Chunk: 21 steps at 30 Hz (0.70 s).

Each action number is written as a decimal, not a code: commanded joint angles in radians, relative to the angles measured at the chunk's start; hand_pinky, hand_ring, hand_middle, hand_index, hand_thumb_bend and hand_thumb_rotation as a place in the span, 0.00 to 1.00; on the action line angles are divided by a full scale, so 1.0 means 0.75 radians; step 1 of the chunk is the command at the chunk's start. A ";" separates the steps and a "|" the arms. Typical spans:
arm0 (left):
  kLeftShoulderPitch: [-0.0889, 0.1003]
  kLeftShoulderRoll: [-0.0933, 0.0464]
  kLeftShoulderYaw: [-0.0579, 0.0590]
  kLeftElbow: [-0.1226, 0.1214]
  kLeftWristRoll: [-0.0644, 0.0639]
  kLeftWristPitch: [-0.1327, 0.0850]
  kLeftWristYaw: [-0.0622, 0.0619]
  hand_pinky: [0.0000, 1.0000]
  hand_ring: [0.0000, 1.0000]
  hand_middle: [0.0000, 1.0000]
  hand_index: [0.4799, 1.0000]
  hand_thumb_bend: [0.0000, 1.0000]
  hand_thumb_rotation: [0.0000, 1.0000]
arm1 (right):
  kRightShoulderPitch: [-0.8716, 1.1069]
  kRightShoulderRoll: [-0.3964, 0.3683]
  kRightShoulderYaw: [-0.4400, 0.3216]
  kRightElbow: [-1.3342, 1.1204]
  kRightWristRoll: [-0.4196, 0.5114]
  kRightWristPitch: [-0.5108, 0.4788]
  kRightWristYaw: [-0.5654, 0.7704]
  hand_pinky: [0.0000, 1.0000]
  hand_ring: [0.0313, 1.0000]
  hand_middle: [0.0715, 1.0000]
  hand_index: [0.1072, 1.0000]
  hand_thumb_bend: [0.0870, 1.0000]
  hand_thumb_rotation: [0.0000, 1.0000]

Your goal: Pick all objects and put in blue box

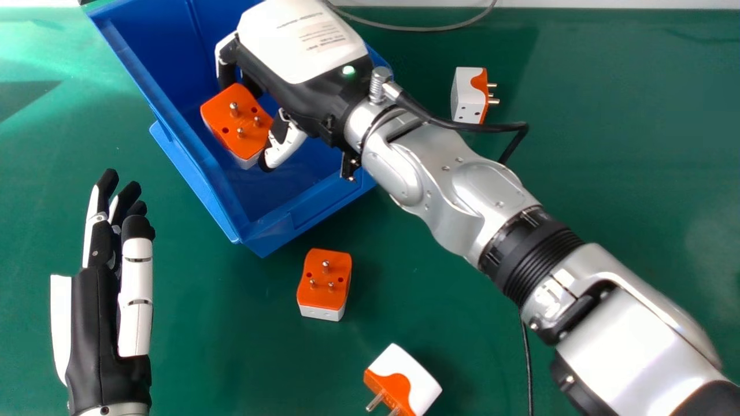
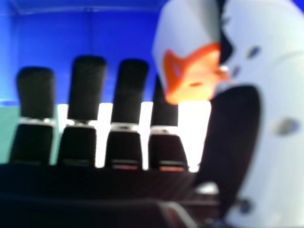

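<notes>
Tabletop (image 1: 613, 144), green, beneath blue box (image 1: 306, 216), pale strip (image 1: 607, 3) beyond.

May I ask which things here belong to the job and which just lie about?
Job:
orange-and-white plastic plug adapter held by the right hand
three similar adapters on the green table
open blue plastic box

Lying about:
thin grey cable at the table's far edge
thin black cable, nearer

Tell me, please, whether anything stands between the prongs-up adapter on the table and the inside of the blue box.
The near wall of the box stands between the adapter and the inside; nothing else visible does.
</notes>
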 commanded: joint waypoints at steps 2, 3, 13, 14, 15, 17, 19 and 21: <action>0.013 -0.006 -0.002 -0.023 -0.002 -0.018 0.008 0.89 0.92 0.93 0.91 0.42 0.95 | -0.084 0.031 0.016 0.041 0.003 -0.017 -0.039 0.31 0.40 0.49 0.44 0.45 0.00; 0.013 -0.008 -0.002 -0.020 -0.006 -0.021 0.008 0.89 0.92 0.93 0.91 0.42 0.95 | -0.090 0.034 0.019 0.053 0.007 -0.017 -0.039 0.31 0.40 0.49 0.44 0.45 0.00; 0.029 -0.008 0.004 -0.025 0.034 -0.031 0.032 0.88 0.91 0.93 0.92 0.42 0.95 | -0.144 0.067 0.033 0.191 0.019 -0.007 -0.059 0.33 0.41 0.49 0.43 0.45 0.00; 0.030 -0.008 0.003 -0.028 0.036 -0.028 0.032 0.88 0.91 0.93 0.92 0.42 0.95 | -0.149 0.069 0.035 0.203 0.019 -0.009 -0.064 0.33 0.41 0.49 0.43 0.45 0.00; 0.031 -0.008 0.002 -0.030 0.036 -0.026 0.032 0.88 0.91 0.93 0.91 0.43 0.96 | -0.154 0.071 0.038 0.215 0.016 -0.008 -0.072 0.33 0.41 0.49 0.43 0.45 0.00; 0.027 -0.007 0.002 -0.024 0.026 -0.035 0.027 0.88 0.91 0.93 0.92 0.43 0.96 | -0.166 0.074 0.047 0.237 0.008 -0.008 -0.085 0.33 0.41 0.49 0.43 0.45 0.00; 0.025 -0.010 0.004 -0.019 0.023 -0.043 0.030 0.88 0.91 0.93 0.92 0.43 0.96 | -0.176 0.072 0.059 0.251 -0.001 -0.005 -0.099 0.33 0.41 0.49 0.43 0.45 0.00; 0.029 -0.009 0.004 -0.022 0.018 -0.038 0.026 0.88 0.91 0.93 0.92 0.43 0.96 | -0.183 0.071 0.068 0.264 -0.003 -0.003 -0.112 0.33 0.41 0.49 0.43 0.45 0.00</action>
